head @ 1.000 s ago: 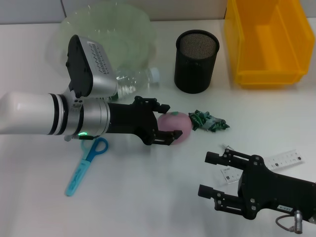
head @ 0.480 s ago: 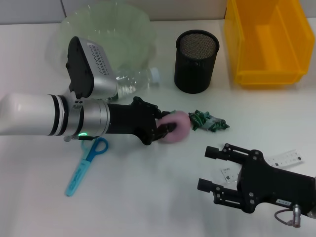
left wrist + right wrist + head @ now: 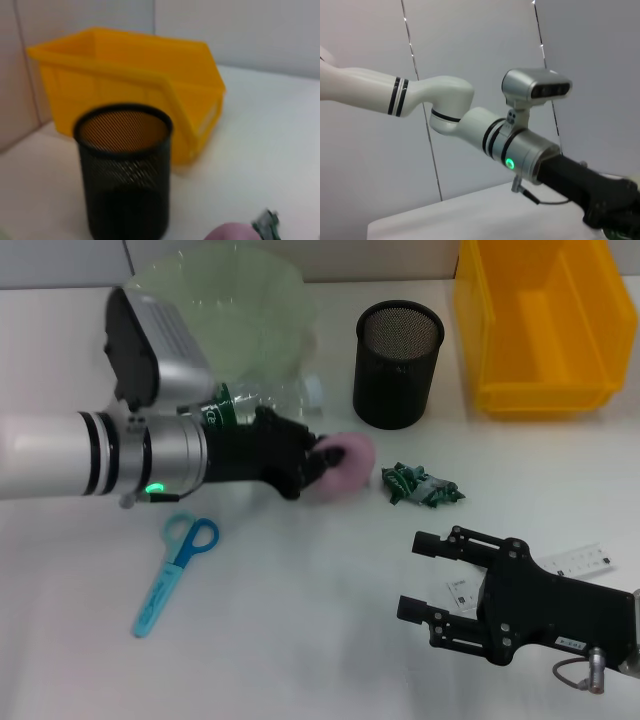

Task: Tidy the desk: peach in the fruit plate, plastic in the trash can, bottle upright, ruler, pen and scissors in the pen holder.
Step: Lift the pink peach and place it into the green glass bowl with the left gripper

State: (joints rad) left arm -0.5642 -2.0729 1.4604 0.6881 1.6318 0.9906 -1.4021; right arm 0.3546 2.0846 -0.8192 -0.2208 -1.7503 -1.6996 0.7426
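My left gripper [image 3: 322,465] is shut on the pink peach [image 3: 347,461] and holds it above the table, next to the lying clear bottle [image 3: 268,400]. The peach's top also shows in the left wrist view [image 3: 232,233]. The pale green fruit plate [image 3: 215,300] stands at the back left. The green plastic wrapper [image 3: 422,486] lies mid-table. Blue scissors [image 3: 172,572] lie front left. The black mesh pen holder [image 3: 397,362] stands at the back centre. My right gripper [image 3: 412,575] is open and empty at the front right, beside the white ruler [image 3: 580,560]. No pen is in view.
A yellow bin [image 3: 540,320] stands at the back right, behind the pen holder [image 3: 125,170] in the left wrist view. The right wrist view shows my left arm [image 3: 520,145] over the white table against a grey wall.
My left gripper closed on the peach, lifted it and drew it back and left, away from the wrapper. The right gripper shifted slightly.
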